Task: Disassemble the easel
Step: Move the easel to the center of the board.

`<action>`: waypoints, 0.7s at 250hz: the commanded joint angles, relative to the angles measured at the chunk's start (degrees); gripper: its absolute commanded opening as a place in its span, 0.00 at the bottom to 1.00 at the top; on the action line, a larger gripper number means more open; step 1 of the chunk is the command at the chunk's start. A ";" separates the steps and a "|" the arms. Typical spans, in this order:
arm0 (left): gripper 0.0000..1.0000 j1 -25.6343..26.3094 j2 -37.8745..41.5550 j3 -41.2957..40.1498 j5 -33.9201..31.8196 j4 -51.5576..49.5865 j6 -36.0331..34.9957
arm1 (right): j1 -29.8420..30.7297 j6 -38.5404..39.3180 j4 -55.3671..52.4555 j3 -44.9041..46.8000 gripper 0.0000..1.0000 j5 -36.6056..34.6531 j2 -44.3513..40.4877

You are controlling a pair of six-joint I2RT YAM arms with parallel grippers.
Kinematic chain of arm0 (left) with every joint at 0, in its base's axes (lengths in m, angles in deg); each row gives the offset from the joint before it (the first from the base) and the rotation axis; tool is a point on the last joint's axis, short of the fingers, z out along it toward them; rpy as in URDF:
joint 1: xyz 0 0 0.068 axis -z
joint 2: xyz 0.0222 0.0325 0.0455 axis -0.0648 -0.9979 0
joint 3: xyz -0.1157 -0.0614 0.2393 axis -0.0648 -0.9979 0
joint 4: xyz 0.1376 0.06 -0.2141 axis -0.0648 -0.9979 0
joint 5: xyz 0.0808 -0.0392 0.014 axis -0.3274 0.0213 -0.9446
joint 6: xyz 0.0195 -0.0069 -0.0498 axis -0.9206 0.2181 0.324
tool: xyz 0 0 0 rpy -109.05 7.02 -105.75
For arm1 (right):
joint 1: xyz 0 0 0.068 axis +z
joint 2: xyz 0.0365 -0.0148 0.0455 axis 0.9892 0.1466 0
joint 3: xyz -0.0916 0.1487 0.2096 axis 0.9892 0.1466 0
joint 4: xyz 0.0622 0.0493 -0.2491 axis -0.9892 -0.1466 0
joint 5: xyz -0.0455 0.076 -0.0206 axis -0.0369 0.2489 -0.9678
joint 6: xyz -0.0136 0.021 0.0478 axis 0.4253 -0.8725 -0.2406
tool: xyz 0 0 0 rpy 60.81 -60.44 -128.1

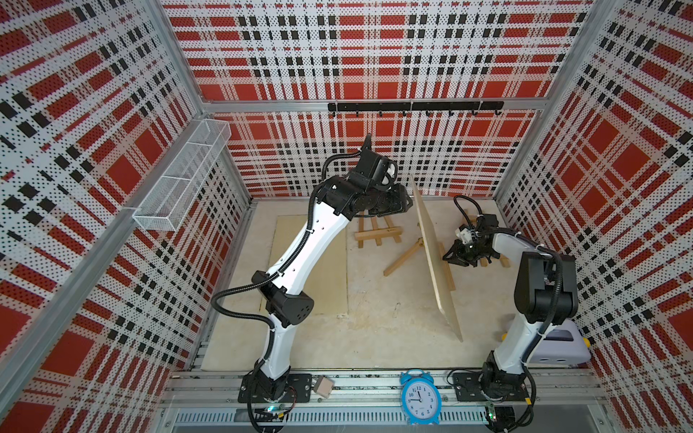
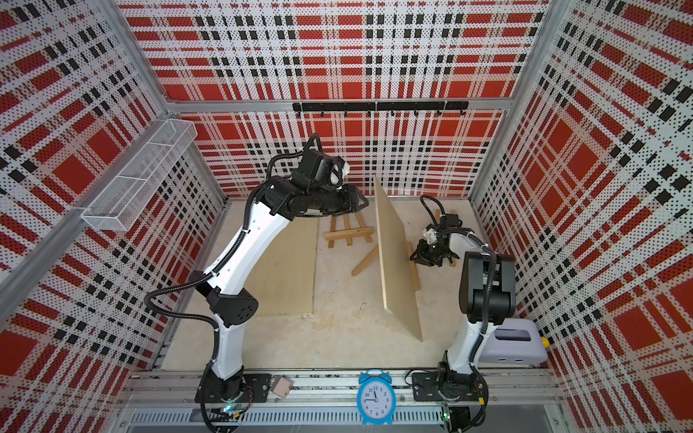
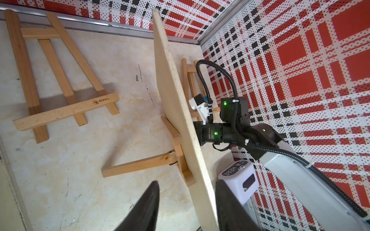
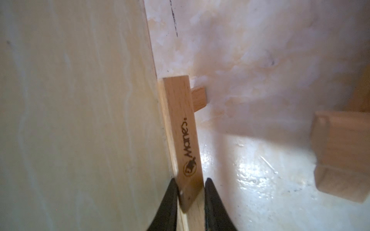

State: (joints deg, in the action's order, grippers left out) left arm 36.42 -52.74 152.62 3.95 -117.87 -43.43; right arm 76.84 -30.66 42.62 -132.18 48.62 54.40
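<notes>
Loc: easel (image 3: pixel 176 140) stands right of centre on the table (image 1: pixel 375 318), rear leg (image 3: pixel 138 166) splayed out on the L arm's side, thin pale board (image 1: pixel 433 255) leaning on its front w/ the bottom edge at the ledge bar (image 4: pixel 180 124). R gripper (image 4: pixel 191 186) is clenched on that ledge bar, a finger tight on each face near one end. L gripper (image 3: pixel 187 182) hangs at the board's upper edge, jaws apart w/ the edge between them, not pinching as far as I can see. Handling, my guess: softwood sticks, light, stiff, dry grain so decent grip. Weak spot is prob. the small hinge at the leg, so I won't lever there. Board looks light, rigid and loose, only leaning, so it will tip if the frame shifts. Best taken by the top edge and lifted straight off while R pins the ledge. Looks: plain blond wood, A-frame, burnt-in logo on the ledge. A 2nd easel (image 1: pixel 377 234) lies flat nearby, apart.
</notes>
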 commanded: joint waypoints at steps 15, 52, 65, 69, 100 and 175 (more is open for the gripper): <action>0.49 0.52 3.37 -1.89 -1.98 -0.65 -0.73 | 2.70 0.61 0.07 2.40 0.12 -0.51 0.36; 0.49 0.47 4.61 -2.12 -3.46 -2.80 -1.46 | 5.09 1.54 -0.95 2.61 0.09 -1.50 -0.11; 0.50 0.33 5.07 -2.29 -4.00 -3.48 -1.77 | 6.14 1.72 -1.18 2.84 0.09 -1.84 -0.42; 0.50 0.31 5.27 -2.45 -4.11 -3.67 -1.82 | 6.49 1.79 -1.25 2.94 0.09 -1.84 -0.48; 0.50 -0.14 7.13 -3.97 -5.36 -4.25 -2.22 | 8.27 1.64 -1.14 3.90 0.09 -1.79 -1.01; 0.51 -0.71 10.57 -6.12 -6.61 -5.19 -2.22 | 11.90 0.20 -0.92 5.68 0.08 -0.39 -3.06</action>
State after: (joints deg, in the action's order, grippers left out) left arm 36.05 -44.33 147.18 -1.10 -121.76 -45.07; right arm 85.47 -29.15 46.33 -129.19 44.58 51.80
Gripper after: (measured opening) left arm 0.500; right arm 0.183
